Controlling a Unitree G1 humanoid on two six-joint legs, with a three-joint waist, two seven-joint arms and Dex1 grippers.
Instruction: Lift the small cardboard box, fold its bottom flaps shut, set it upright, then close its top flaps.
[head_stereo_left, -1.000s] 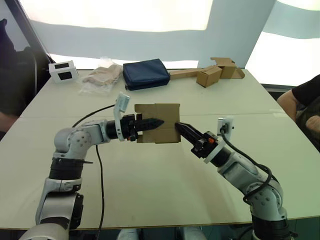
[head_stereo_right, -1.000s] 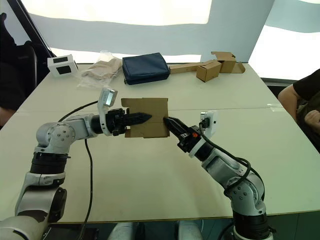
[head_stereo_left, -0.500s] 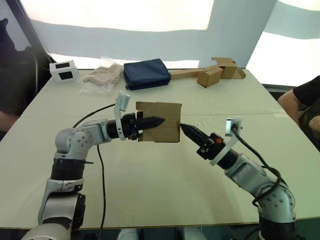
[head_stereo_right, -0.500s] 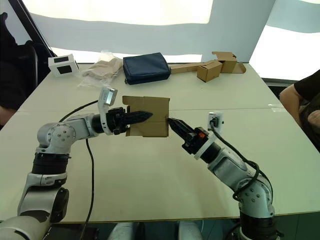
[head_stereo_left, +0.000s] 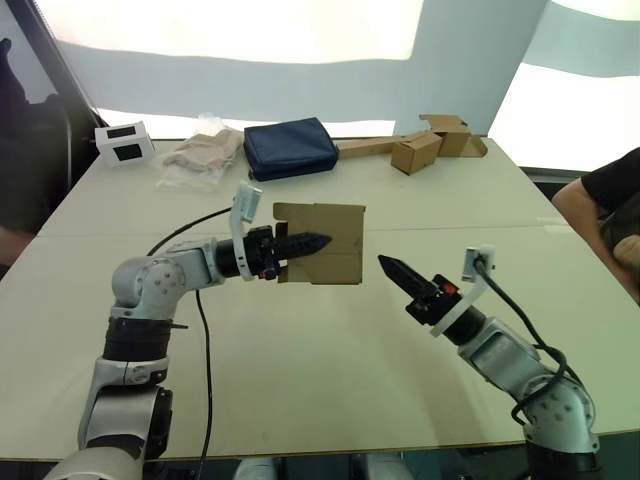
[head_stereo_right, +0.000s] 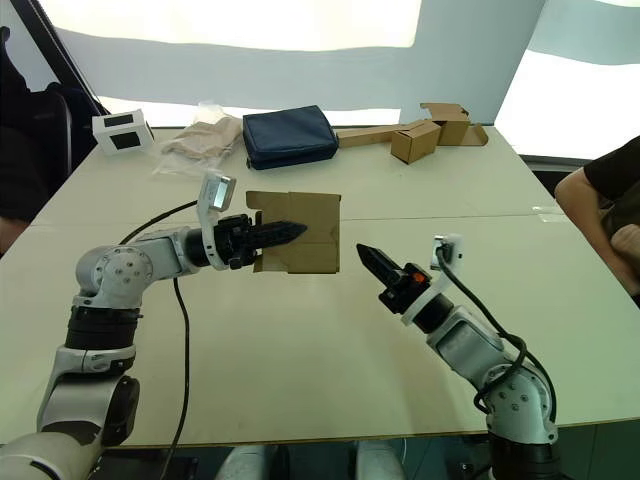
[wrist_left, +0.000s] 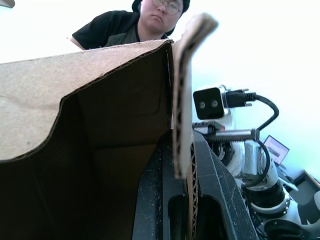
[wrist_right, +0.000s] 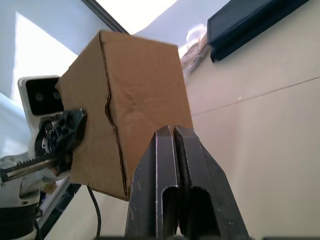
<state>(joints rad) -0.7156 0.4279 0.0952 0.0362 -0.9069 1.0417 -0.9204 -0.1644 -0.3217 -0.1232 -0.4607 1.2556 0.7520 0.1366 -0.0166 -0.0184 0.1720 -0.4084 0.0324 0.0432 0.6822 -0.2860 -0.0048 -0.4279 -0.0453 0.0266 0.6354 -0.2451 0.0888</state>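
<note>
The small cardboard box (head_stereo_left: 335, 255) hangs in the air over the middle of the table, lying on its side. My left gripper (head_stereo_left: 318, 241) is shut on one of its cardboard walls (wrist_left: 182, 100), with one black finger (wrist_left: 215, 190) outside and the other inside the open end. That open end faces my left wrist, and I cannot tell whether its flaps are the bottom flaps or the top flaps. My right gripper (head_stereo_left: 388, 264) is shut on nothing and points at the box (wrist_right: 140, 95) from the right, a short gap away.
At the table's back lie a navy pouch (head_stereo_left: 291, 148), a clear bag of beige material (head_stereo_left: 205, 155), a white device (head_stereo_left: 125, 142) and small brown boxes joined by a strip (head_stereo_left: 420, 148). A person (head_stereo_left: 610, 200) sits at the right edge, another (head_stereo_left: 20, 180) at the left.
My right gripper has drawn back from the box, to the right and toward me, and no longer touches it. The left gripper still holds the box in the same place.
</note>
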